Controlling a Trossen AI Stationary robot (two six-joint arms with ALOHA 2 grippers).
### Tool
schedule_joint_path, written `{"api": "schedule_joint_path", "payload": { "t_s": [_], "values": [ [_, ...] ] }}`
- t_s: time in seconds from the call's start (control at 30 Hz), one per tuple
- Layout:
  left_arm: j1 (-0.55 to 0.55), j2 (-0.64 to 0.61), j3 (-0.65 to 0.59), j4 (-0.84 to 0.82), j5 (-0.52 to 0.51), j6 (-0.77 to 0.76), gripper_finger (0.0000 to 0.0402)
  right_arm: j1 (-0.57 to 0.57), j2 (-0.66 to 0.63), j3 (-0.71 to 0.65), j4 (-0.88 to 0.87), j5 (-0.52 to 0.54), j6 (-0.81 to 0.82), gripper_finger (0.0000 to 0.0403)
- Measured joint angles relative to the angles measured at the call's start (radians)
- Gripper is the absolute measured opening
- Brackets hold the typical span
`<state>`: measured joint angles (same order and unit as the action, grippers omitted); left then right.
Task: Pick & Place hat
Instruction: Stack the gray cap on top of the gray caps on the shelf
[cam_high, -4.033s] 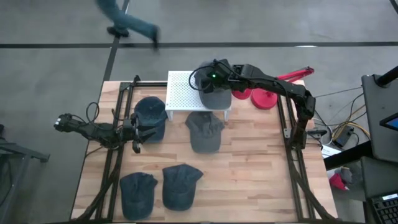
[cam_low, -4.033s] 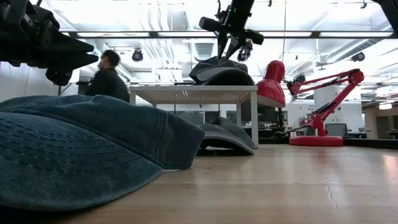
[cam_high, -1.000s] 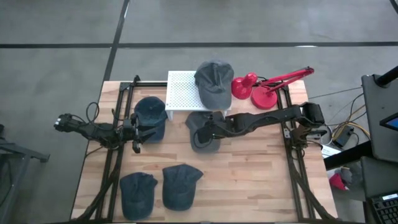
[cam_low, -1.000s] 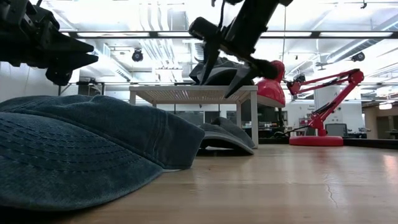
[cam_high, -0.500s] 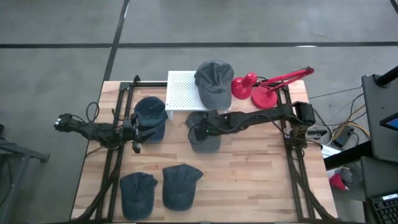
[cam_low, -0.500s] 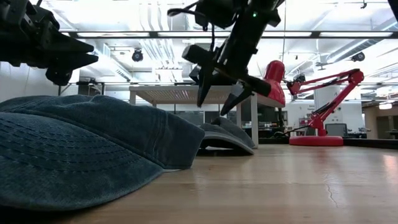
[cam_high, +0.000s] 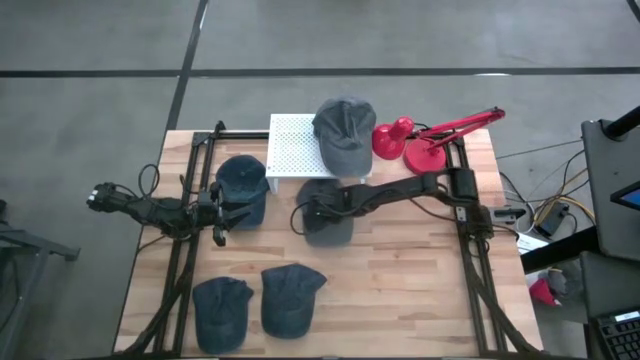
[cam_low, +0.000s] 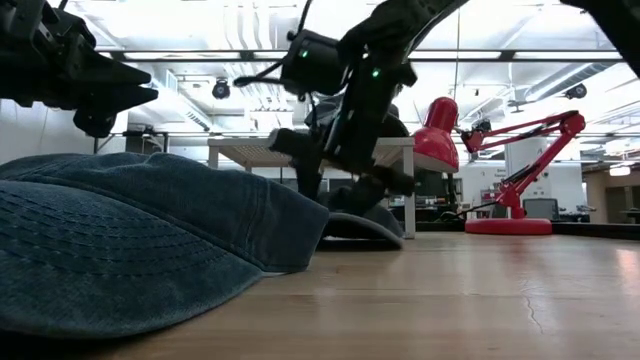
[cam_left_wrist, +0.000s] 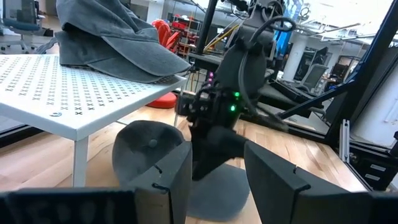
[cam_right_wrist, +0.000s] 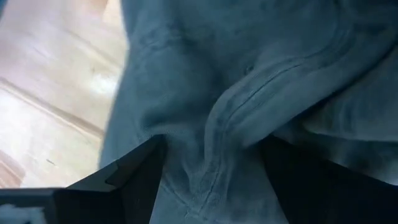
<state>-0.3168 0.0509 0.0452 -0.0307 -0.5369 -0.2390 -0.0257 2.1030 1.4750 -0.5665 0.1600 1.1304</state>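
A grey hat (cam_high: 335, 230) lies on the wood in the middle of the table, just in front of the white stand (cam_high: 290, 150). Another grey hat (cam_high: 343, 130) rests on top of the stand. My right gripper (cam_high: 308, 213) is low over the middle hat, open. Its fingers stand on either side of a raised seam fold (cam_right_wrist: 249, 93) in the crown. In the low view my right gripper (cam_low: 340, 185) points down at this hat (cam_low: 365, 222). My left gripper (cam_high: 222, 212) waits open at the table's left, beside a dark blue hat (cam_high: 243, 180). My right gripper comes at the grey hat's crown from above, slanting from the table's right. One finger (cam_right_wrist: 134, 171) is on each side of the seam fold. Whether the fingers touch the cloth, I cannot tell. The hat lies flat on the table.
Two more blue hats (cam_high: 222, 305) (cam_high: 290, 295) lie near the table's front edge. One of them fills the low view's foreground (cam_low: 130, 240). A red desk lamp (cam_high: 420, 145) stands at the back right, beside the stand.
My right gripper has come down from the height of the stand's top and gone toward the table's front. It is now low over the middle grey hat and still open. The hats have not moved.
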Motion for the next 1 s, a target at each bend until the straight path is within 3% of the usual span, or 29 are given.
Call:
{"api": "schedule_joint_path", "payload": {
  "t_s": [0.3, 0.87, 1.0],
  "values": [
    [0.000, 0.000, 0.000, 0.000, 0.000, -0.003, 0.0149, 0.018, 0.061, 0.043, -0.052, -0.051, -0.003, 0.0227],
    [0.000, 0.000, 0.000, 0.000, 0.000, -0.004, 0.0149, 0.111, 0.012, 0.034, -0.309, -0.005, 0.037, 0.0029],
    [0.000, 0.000, 0.000, 0.000, 0.000, -0.004, 0.0149, 0.143, -0.013, 0.034, -0.345, -0.006, 0.045, 0.0012]
  ]
}}
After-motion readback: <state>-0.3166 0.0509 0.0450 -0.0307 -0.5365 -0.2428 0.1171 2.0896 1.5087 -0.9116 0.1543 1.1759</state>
